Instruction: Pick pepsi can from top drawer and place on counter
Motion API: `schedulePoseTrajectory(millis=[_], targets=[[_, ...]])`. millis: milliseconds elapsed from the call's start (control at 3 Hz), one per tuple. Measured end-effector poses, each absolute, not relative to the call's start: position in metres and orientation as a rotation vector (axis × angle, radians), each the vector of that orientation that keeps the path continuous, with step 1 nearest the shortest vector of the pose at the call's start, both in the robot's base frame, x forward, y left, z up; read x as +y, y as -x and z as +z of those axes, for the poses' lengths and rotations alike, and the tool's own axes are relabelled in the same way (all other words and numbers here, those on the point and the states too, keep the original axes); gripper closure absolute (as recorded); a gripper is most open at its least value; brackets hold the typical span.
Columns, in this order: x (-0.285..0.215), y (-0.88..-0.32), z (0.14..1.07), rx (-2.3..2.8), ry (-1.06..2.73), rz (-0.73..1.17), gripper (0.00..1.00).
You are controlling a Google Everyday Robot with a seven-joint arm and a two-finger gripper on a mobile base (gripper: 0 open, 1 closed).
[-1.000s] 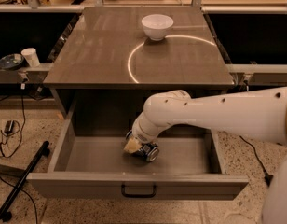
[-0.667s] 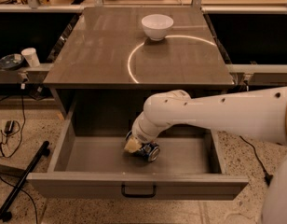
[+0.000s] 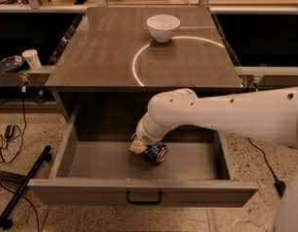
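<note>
- One pepsi can [image 3: 157, 152], blue w/ a silver end, lies on its side on the bottom of the top drawer [image 3: 91, 161]. It is approx. mid-drawer and nearer the back wall than the front panel.
- Hand [image 3: 146, 149] is down inside the drawer, right at the can's left side. A tan part of it shows just left of the can. Hand is shut; can't tell whether it has hold of the can.
- Arm [image 3: 226, 117] is white and thick. It comes in from the right edge, passes above the drawer's right wall, then bends down to the hand.
- Drawer stands open, out from under the desk [image 3: 100, 57]. Small dark pull handle [image 3: 143, 197] sits at the centre of its front panel.
- Desk top is glossy grey-brown w/ a bright curved light reflection [image 3: 136, 64].
- White bowl [image 3: 163, 27] stands upright on the desk near the back edge, touching the arc's top, well apart from the can.
- Left side shelf holds a white cup [image 3: 31, 59] just beside a dark dish [image 3: 11, 63].
- On the floor at left, a black bar [image 3: 23, 190] lies at a slant, w/ cables [image 3: 13, 144] near it.
</note>
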State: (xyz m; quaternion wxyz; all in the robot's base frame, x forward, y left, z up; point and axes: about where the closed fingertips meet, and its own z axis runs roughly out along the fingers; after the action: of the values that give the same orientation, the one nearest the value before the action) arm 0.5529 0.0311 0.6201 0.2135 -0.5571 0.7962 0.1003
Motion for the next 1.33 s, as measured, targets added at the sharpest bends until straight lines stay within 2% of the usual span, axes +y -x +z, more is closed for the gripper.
schedulePoseTrajectory(millis=[1333], targets=[[0.030,-0.564,0.686,2.189,1.533,0.170,1.00]])
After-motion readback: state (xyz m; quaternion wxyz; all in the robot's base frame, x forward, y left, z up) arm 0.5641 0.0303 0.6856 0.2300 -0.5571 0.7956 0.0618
